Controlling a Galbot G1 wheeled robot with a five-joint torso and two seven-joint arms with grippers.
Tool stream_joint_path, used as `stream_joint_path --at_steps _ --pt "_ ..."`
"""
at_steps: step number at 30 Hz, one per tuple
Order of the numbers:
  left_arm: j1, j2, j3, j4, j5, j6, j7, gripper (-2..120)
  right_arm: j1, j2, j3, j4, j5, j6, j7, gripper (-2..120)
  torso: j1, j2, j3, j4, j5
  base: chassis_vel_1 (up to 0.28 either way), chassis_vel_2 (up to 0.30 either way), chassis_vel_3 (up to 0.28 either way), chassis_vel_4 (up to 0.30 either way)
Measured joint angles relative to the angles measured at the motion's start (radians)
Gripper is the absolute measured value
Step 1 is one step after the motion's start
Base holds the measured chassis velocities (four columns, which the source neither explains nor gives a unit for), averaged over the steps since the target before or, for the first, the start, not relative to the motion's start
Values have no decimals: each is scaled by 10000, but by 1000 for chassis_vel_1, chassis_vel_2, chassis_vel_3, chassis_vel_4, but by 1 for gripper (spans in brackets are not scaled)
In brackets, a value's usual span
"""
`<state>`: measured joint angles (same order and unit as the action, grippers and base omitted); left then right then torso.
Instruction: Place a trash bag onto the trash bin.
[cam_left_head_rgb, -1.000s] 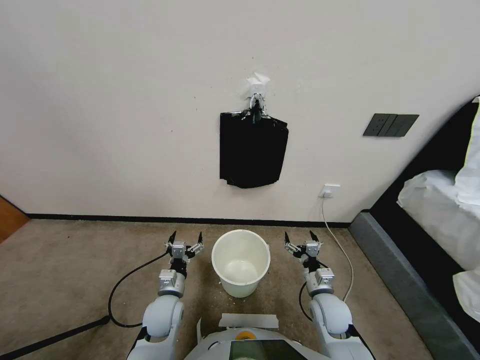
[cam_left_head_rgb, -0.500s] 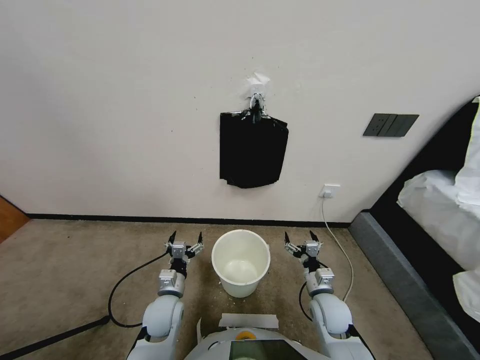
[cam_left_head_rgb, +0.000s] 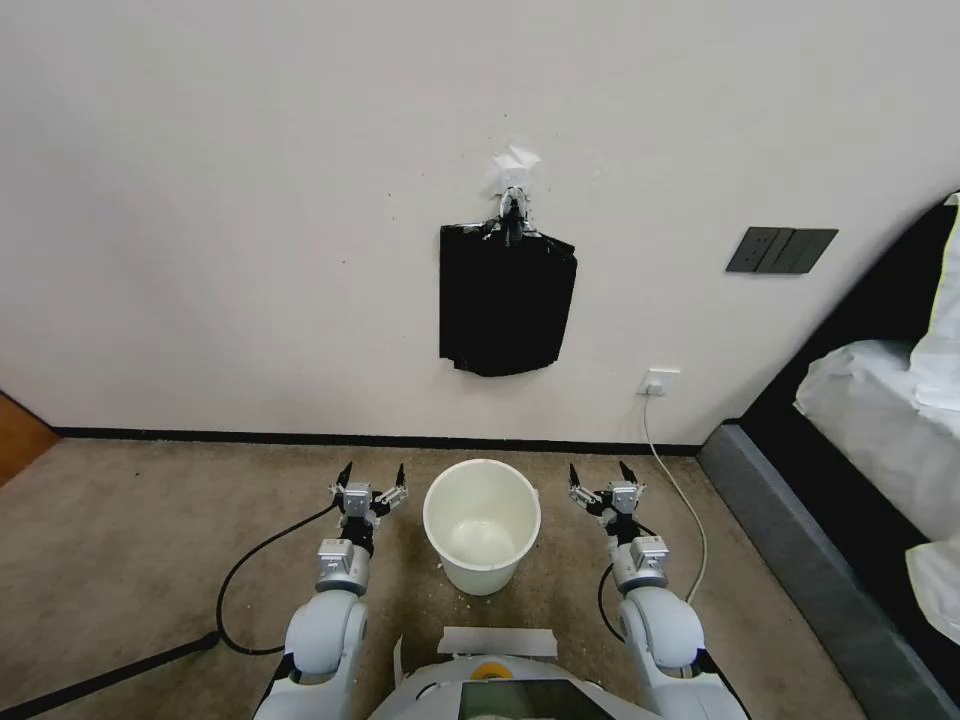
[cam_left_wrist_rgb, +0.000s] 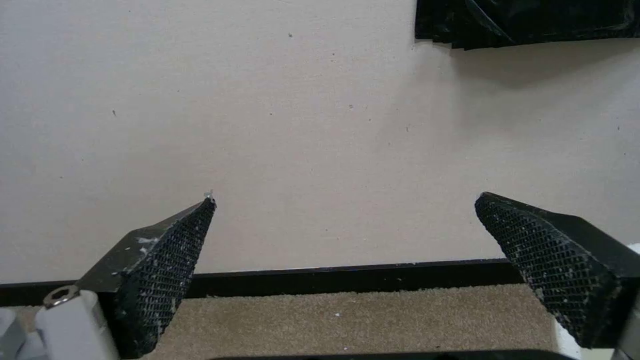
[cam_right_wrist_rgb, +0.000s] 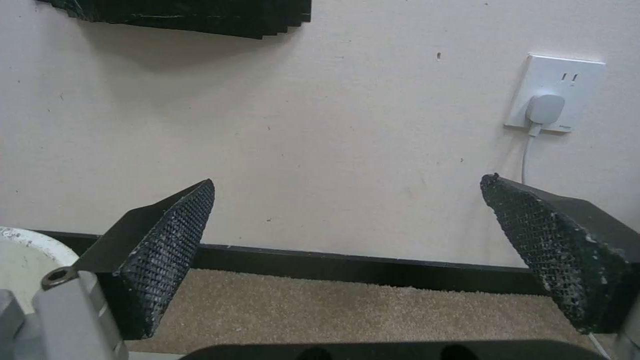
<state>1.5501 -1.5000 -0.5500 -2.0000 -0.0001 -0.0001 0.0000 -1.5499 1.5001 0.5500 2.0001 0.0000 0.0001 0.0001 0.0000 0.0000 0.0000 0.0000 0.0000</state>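
The trash bin (cam_left_head_rgb: 484, 574), a cream-white round bucket, stands upright and empty on the carpet just in front of my body; its rim (cam_right_wrist_rgb: 25, 248) edges into the right wrist view. The trash bag is in view. A flat black pack of bags (cam_left_head_rgb: 506, 310) hangs from a hook on the wall above the bin, and its lower edge shows in the left wrist view (cam_left_wrist_rgb: 527, 22) and the right wrist view (cam_right_wrist_rgb: 180, 15). My left gripper (cam_left_head_rgb: 372, 470) (cam_left_wrist_rgb: 347, 200) is open, left of the bin. My right gripper (cam_left_head_rgb: 598, 468) (cam_right_wrist_rgb: 350, 180) is open, right of it. Both point at the wall and hold nothing.
A wall socket (cam_left_head_rgb: 659, 381) with a white plug and cord (cam_left_head_rgb: 680, 490) lies right of the right gripper. A dark bed frame with white bedding (cam_left_head_rgb: 880, 400) fills the right side. A black cable (cam_left_head_rgb: 240, 575) runs over the carpet at left. Dark wall switches (cam_left_head_rgb: 781, 250) sit higher up.
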Motion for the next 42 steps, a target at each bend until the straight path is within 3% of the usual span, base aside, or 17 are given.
stream_joint_path --at_steps 15,19,22,28,31,34,42 --pt "1 0 1 0 0 -6 -7 100 -19 -6 -1 6 0 22 20 100 0 0 0 1 0 0 0 0 0" --pt "31 31 18 14 -6 -184 -117 100 -443 -158 -50 218 -99 677 471 100 0 0 0 6 4 0 0 0 0" --pt "160 161 150 114 -72 -991 -569 100 -1281 -365 -177 535 -214 1657 1124 100 -1 1 -1 -7 0 0 0 0 0" --pt "293 285 255 206 -127 -1721 -940 100 -1397 -372 -317 516 -118 1814 1209 100 0 0 0 1 0 0 0 0 0" --pt "537 483 429 369 -232 -2916 -1488 100 -1380 -355 -390 405 -53 1817 1219 100 0 0 0 1 0 0 0 0 0" --pt "691 645 613 304 -406 -3240 -1388 100 -1315 -324 -430 312 -24 1841 1222 100 0 0 0 2 0 0 0 0 0" --pt "714 1019 801 285 -648 -3208 -1174 100 -1154 -357 -462 186 129 1931 1220 100 0 0 0 0 0 0 0 0 0"
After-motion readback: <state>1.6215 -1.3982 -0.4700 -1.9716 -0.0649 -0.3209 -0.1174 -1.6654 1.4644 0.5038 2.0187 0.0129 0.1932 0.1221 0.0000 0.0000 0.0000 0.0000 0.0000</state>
